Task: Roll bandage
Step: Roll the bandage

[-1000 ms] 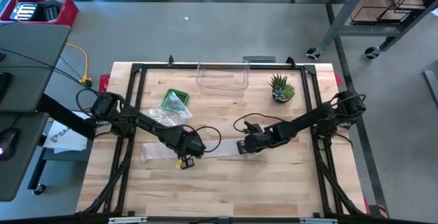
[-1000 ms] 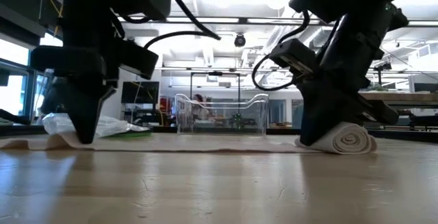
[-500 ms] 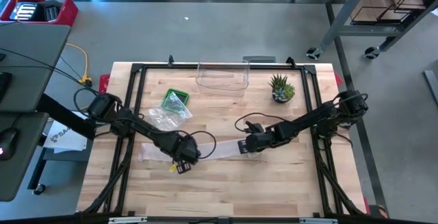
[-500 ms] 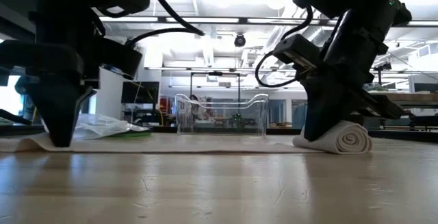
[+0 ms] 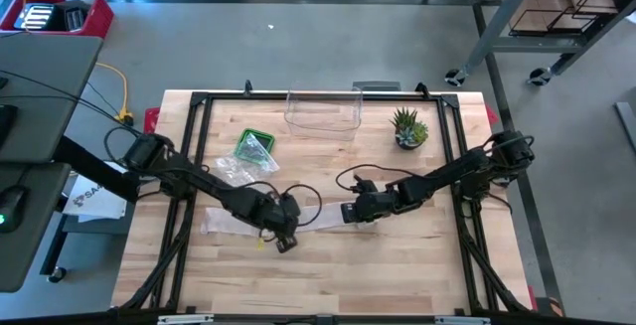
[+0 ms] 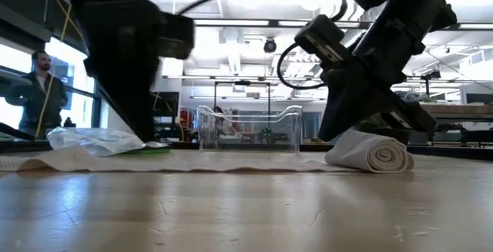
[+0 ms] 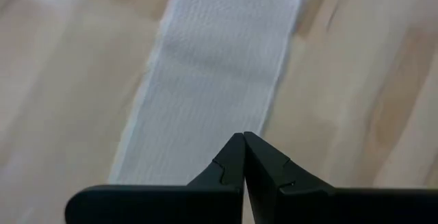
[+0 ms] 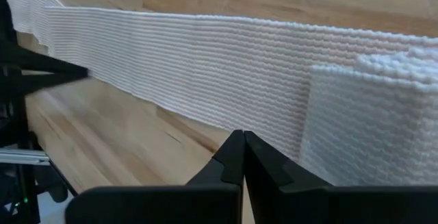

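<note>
Both grippers shut, gripping nothing: right gripper against rolled end of white woven bandage; left gripper above flat strip beside roll. Advice: keep strip taut, roll straight.

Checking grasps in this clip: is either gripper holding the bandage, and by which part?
Nothing is held. The left gripper and the right gripper are both shut with nothing between their tips; the bandage lies on the table beyond them.

Shut pincer beside rolled bandage
</note>
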### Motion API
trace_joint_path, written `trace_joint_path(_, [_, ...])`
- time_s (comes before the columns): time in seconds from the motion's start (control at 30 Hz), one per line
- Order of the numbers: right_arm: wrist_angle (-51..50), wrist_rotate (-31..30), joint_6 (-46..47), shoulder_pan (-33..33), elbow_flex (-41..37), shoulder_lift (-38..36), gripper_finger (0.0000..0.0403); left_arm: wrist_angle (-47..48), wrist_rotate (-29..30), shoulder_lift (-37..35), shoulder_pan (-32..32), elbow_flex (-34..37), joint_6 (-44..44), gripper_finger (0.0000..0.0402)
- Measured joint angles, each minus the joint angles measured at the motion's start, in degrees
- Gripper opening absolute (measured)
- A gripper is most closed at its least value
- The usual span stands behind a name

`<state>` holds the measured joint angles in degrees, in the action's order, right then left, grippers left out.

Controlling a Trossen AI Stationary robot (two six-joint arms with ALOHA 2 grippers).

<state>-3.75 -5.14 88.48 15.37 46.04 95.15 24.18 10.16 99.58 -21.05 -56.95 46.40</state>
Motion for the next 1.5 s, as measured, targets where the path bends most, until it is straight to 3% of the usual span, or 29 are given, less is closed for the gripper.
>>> trace_joint_path(0.2, [-0.7, 1.7, -0.1, 0.0, 0.0, 0.0, 0.0000, -4.7, -3.7, 7.4, 4.0, -4.6, -0.1, 0.0000])
trace_joint_path(0.33, [-2.0, 2.4, -1.1, -0.4, 0.0, 0.1, 0.0000, -4.8, -3.1, 9.5, 4.9, -8.6, -6.0, 0.0000])
trace_joint_path(0.67, [-3.1, 4.6, -3.6, -3.0, 0.1, 0.2, 0.0000, 1.5, -2.3, 9.3, 3.7, -9.3, -7.6, 0.0000])
trace_joint_path(0.97, [-2.8, 5.2, -3.5, -3.2, 0.2, 0.2, 0.0000, 1.2, -1.5, 9.3, 4.0, -9.0, -7.0, 0.0000])
trace_joint_path(1.1, [-5.5, 4.4, -7.3, -3.4, 5.0, 0.9, 0.0000, 1.1, -1.4, 9.3, 4.2, -9.0, -7.0, 0.0000])
trace_joint_path(1.3, [-17.5, 3.6, -15.3, -5.2, 14.3, 7.1, 0.0000, 0.7, -1.8, 9.3, 4.3, -9.0, -7.0, 0.0000])
trace_joint_path(1.5, [-17.4, 6.9, -15.5, -5.8, 13.7, 7.6, 0.0000, 1.1, -2.1, 9.3, 3.9, -9.0, -4.4, 0.0000])
